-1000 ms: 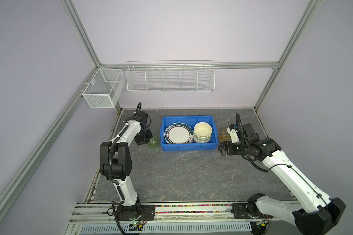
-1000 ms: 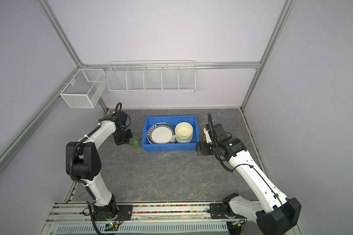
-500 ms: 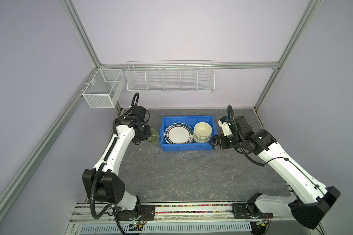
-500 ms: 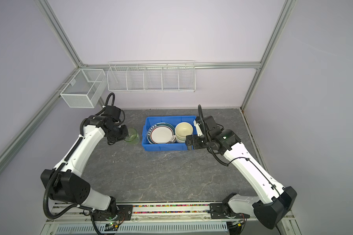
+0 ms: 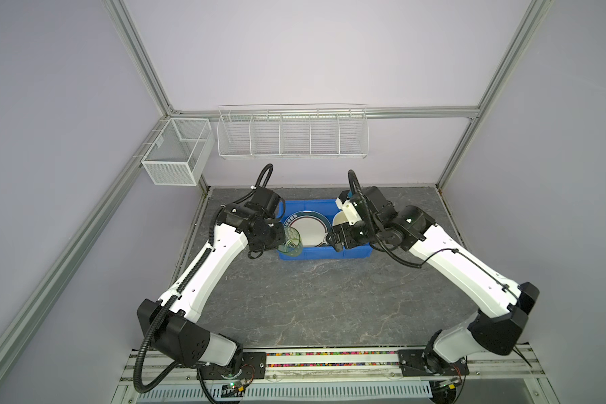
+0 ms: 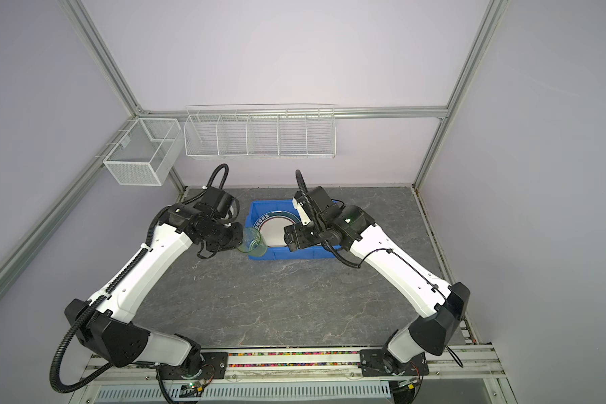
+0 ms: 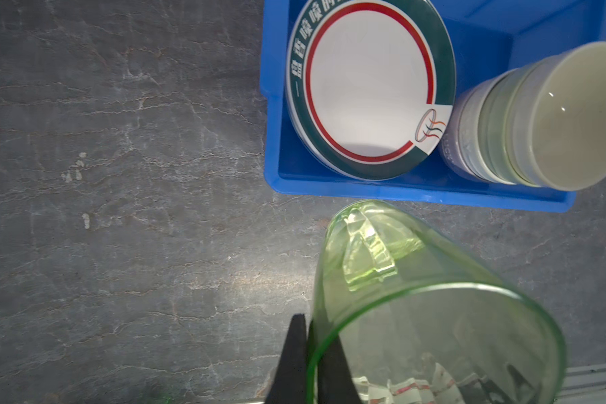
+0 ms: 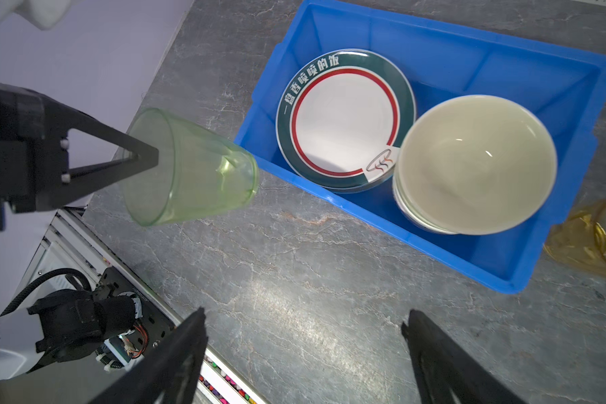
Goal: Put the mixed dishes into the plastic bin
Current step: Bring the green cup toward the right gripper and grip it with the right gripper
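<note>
My left gripper (image 7: 310, 325) is shut on the rim wall of a translucent green cup (image 7: 417, 297), one finger inside and one outside. The cup (image 5: 292, 241) hangs tilted over the near left corner of the blue plastic bin (image 5: 329, 257), as the right wrist view also shows (image 8: 193, 171). In the bin lie a white plate with a teal-red rim (image 8: 343, 119) and a stack of cream bowls (image 8: 476, 161). My right gripper (image 8: 305, 311) is open and empty, above the bin's near side (image 5: 336, 241). An amber cup (image 8: 588, 238) lies on the table beside the bin.
Two white wire baskets hang on the back walls, a small one (image 5: 175, 157) at the left and a long one (image 5: 291, 136). The arms' mounting rail (image 5: 329, 360) runs along the front edge. Grey stone tabletop (image 5: 312, 304) stretches in front of the bin.
The left arm lifted the green cup off the table left of the bin and carried it to the bin's near left corner. The right gripper swung from the bin's right side over its front.
</note>
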`<state>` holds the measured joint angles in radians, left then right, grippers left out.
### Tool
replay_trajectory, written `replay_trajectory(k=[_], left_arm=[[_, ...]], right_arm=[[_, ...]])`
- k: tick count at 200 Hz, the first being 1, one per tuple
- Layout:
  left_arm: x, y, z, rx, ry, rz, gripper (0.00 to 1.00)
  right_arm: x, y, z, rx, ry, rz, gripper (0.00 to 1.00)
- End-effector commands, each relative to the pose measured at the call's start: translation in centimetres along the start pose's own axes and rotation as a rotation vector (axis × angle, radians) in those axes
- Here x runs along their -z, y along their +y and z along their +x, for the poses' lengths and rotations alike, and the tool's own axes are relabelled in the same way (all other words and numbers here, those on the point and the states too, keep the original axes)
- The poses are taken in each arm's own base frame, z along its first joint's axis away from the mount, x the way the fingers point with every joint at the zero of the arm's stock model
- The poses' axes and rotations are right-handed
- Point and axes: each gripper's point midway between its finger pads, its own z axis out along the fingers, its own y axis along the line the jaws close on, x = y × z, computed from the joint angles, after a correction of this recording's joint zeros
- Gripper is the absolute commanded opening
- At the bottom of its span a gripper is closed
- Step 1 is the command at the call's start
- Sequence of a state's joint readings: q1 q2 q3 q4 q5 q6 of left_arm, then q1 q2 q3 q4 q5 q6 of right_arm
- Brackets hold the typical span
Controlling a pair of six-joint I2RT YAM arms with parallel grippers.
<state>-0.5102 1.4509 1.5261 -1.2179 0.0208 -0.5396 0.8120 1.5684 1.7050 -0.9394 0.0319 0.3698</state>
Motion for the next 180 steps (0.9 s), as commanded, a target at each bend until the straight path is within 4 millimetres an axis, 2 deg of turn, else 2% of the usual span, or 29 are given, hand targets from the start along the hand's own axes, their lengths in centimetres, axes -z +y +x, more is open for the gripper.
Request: replay_trajectory(k=[1, 51, 123, 157, 180], left_arm=[[0.1, -1.6, 0.0, 0.013, -0.017, 0.025, 0.0], [-1.3, -4.1, 0.9, -0.035, 0.001, 0.009, 0.0], [-2.0, -4.8, 0.4, -0.045, 0.003, -0.006, 0.0], [-2.3, -4.7, 0.5, -0.051, 0.011, -0.014, 0.0], [-2.5, -4.6, 0.5, -0.054, 0.014, -0.021, 0.0]], right_arm=[[-1.0, 1.2, -0.5, 0.022, 0.01, -0.005, 0.89], [-3.5, 2.2, -1.5, 0.031, 0.032, 0.0, 0.86], [-6.6, 1.6, -1.0, 0.041, 0.082, 0.047, 0.78], [-7.7, 1.6, -1.1, 0.048, 0.093, 0.055, 0.65], [-8.3, 1.4, -0.5, 0.049, 0.129, 0.067, 0.44]])
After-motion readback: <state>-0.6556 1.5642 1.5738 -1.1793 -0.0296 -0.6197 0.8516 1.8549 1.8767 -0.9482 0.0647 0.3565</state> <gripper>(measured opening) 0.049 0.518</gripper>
